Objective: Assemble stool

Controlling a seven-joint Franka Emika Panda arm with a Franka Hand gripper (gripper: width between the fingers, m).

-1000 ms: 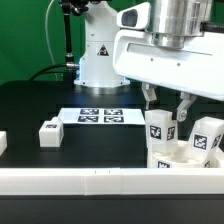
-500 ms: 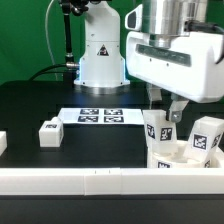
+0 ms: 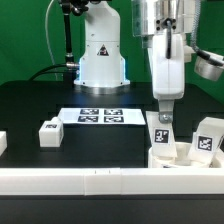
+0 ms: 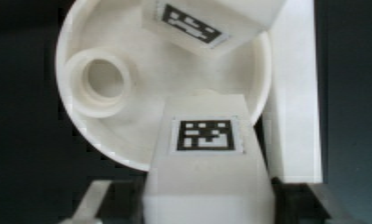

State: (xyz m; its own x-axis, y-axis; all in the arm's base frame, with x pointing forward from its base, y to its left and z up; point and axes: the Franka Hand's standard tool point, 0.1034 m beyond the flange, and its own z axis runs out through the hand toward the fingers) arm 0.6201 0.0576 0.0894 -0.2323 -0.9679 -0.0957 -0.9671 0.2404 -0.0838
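White plastic seat point(image 3: 176, 157) lies against the rail point(image 3: 100, 180). On the seat one leg point(image 3: 160, 136) stands upright, long axis vertical, directly beneath the gripper point(image 3: 163, 116). Its fingers straddle the leg's top, though whether they pinch it I cannot tell.

White seat point(image 3: 186, 158) with upright leg point(image 3: 160, 131) and second leg point(image 3: 208, 139); third leg point(image 3: 48, 132) apart.
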